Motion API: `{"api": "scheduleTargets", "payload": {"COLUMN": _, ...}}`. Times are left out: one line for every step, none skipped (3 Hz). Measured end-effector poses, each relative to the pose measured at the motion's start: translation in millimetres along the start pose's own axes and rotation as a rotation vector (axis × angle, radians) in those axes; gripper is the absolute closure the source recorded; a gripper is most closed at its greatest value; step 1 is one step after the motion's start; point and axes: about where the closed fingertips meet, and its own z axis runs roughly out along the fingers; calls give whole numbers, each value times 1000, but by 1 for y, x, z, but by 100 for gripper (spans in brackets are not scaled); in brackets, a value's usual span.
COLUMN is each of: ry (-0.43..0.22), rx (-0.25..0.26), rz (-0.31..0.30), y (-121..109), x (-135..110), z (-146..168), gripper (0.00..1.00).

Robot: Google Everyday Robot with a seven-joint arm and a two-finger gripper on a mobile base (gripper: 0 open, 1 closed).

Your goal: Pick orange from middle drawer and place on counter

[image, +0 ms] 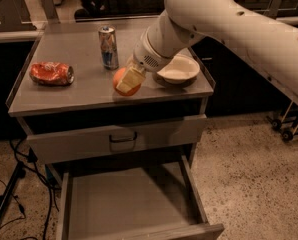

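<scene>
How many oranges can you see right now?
1. The orange is in the gripper at the counter's front edge, left of the white bowl; the open middle drawer shows none.

Flat brushed-metal worktop [79,91]: plain grey. Round smooth fruit [118,81]: orange, clasped in the cream-yellow jaws of the white gripper [125,84] over the worktop's front. Crumpled drink can [51,73]: red, silver. Slim drink can [108,46]: blue, silver. Shallow bowl [179,69]: white. Open metal drawer [129,204]: grey.
</scene>
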Motion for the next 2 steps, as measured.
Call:
{"api": "scheduleTargets", "payload": {"ry": -4, "rx": -53, "rz": -19, "y": -4, "x": -10, "z": 11, "gripper": 100}}
{"api": "scheduleTargets", "payload": {"ry": -8, "rx": -88, "rz": -35, "y": -6, "x": -17, "z": 18, "gripper": 100}}
